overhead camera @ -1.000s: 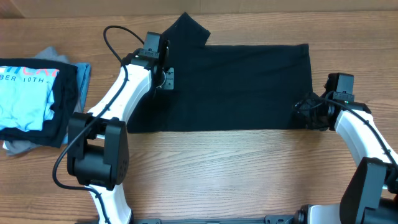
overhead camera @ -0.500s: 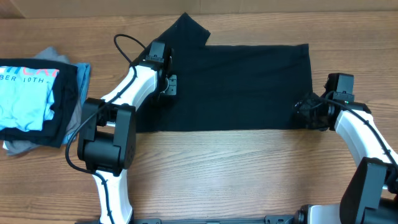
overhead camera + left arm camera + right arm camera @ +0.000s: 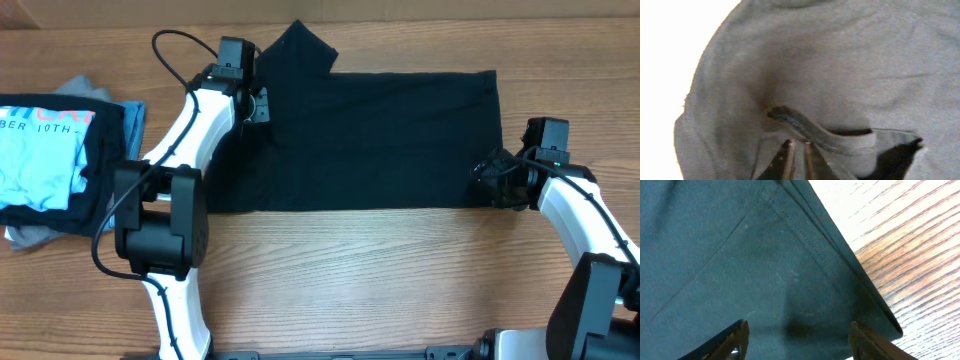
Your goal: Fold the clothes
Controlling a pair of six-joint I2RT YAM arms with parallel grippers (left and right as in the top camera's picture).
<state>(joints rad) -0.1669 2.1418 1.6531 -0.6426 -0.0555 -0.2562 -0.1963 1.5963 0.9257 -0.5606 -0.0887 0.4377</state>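
Shirt [image 3: 380, 140] part-folded to a strip on tabletop [image 3: 350, 270], one sleeve [image 3: 300, 45] left out; L jaws pinch fabric, R jaws wide open, empty.

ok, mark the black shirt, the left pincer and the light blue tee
black shirt [image 3: 380, 140]: overhead view, middle of its flat body.
left pincer [image 3: 798, 146]: left wrist view, midway between its fingertips.
light blue tee [image 3: 40, 165]: overhead view, its front below the white lettering.

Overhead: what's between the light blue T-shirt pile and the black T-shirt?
Overhead view: the left arm crosses above the gap between pile and black T-shirt; otherwise bare wooden table.
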